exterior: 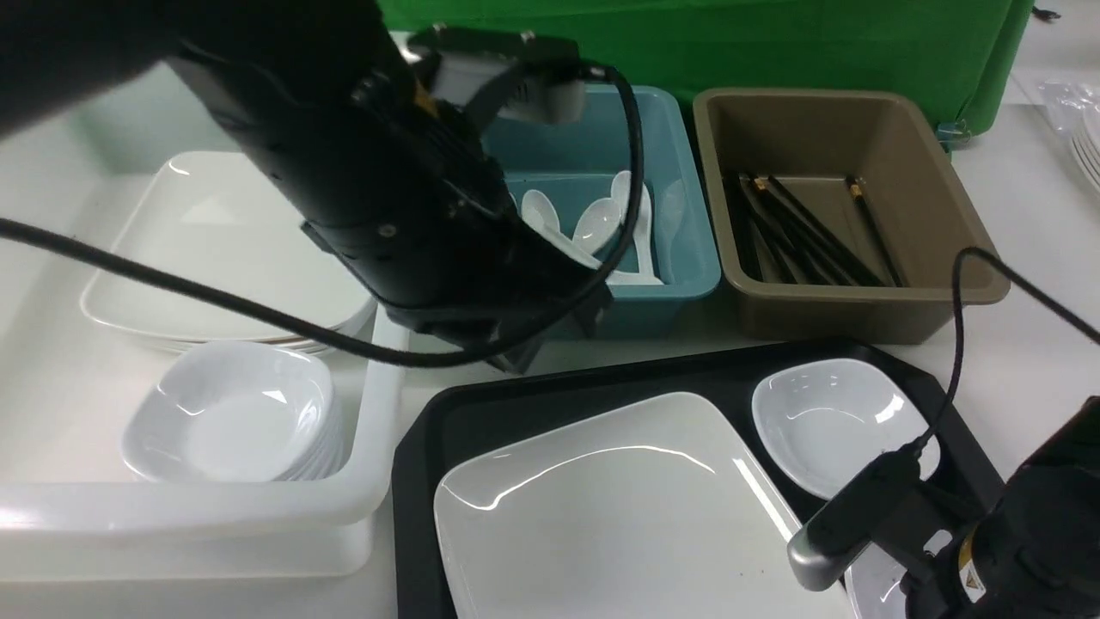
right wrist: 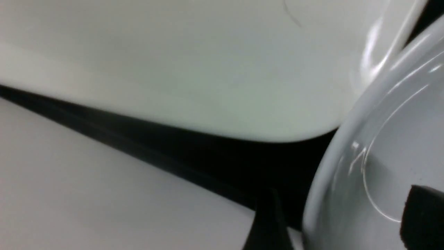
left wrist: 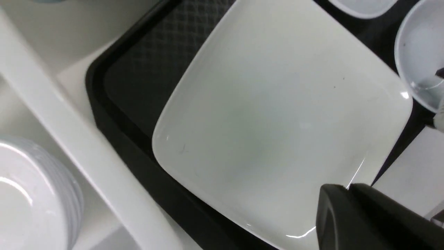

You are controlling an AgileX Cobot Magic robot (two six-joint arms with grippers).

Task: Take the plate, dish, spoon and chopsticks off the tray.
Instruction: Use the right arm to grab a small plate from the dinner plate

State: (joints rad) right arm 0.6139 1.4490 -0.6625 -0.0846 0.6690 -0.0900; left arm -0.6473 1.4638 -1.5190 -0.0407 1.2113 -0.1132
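Plate (exterior: 601,507) lies flat on the black tray (exterior: 481,413) beside two small dishes: the far dish (exterior: 834,421) alone, the near dish (right wrist: 381,166) with its rim between the spread fingers (right wrist: 423,215) of my right claw (right wrist: 343,208). My left claw (left wrist: 347,194) hangs clenched on nothing above. White bin (exterior: 378,404) holds one plate stack (exterior: 223,249) and one bowl stack (exterior: 232,413); teal bin (exterior: 687,241) holds spoons (exterior: 597,223), brown bin (exterior: 859,301) chopsticks (exterior: 808,232), too overlapped to count.
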